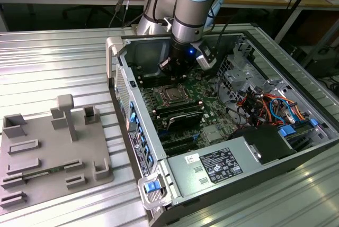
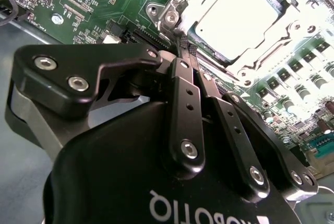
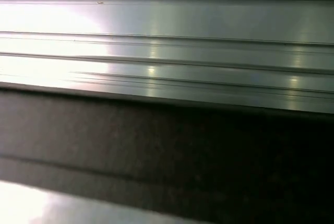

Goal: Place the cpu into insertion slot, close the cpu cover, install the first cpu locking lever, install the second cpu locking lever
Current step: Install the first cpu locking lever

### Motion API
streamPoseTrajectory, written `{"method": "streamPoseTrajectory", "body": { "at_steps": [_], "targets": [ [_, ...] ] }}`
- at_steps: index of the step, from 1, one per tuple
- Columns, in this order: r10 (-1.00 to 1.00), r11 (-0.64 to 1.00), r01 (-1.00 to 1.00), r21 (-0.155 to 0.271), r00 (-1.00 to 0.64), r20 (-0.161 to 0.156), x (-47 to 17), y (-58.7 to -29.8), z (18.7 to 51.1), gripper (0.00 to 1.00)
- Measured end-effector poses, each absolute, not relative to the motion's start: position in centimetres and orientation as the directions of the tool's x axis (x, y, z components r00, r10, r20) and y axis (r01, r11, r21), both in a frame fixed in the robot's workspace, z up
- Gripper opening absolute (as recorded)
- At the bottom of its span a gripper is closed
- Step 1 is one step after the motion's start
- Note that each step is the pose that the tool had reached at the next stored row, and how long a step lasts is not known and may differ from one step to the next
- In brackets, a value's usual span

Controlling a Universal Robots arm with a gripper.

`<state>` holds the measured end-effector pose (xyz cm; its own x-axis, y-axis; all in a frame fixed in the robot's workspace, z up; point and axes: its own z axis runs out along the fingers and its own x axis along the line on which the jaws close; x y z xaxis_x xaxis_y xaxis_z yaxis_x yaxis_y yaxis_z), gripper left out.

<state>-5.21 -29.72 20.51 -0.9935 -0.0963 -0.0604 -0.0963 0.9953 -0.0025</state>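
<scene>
Nearest in the exterior view, a grey fixture plate (image 1: pixel 50 155) is laid on the ribbed metal table (image 1: pixel 53 63), to the exterior view's left of an open computer case (image 1: pixel 127 116) that lies on its side. At the near end of the case a grey power supply box (image 1: pixel 214 166) is seen. Beyond it the green circuit board (image 1: pixel 212 105) is exposed, with the long black memory slots (image 1: pixel 180 113) running across it.

Just past these the insertion slot (image 1: pixel 172 94) is set flat into the board. In the second wrist view the cpu (image 2: pixel 235 18) is seen seated in it, lying flat with its silver-grey top facing up out of the board. As a square chip it has no long axis, and its edges are lined up with the socket rim. The cpu cover (image 2: pixel 180 6) is folded down over it, so the chip's top is framed by the centre window.

Farther still, the gripper (image 1: pixel 175 68) is held low over the board at the far edge of the slot. Its black fingers (image 2: pixel 182 93) are pressed together at the tips, right at the edge of the cover. Whether a thin lever is caught between them cannot be told.
</scene>
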Motion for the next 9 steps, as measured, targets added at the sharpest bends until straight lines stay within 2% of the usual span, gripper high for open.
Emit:
{"method": "streamPoseTrajectory", "body": {
  "at_steps": [9],
  "targets": [
    [-0.096, 0.995, -0.096, -0.003, -0.994, -0.060, -5.21, -29.82, 20.38, 0.11]
  ]
}}
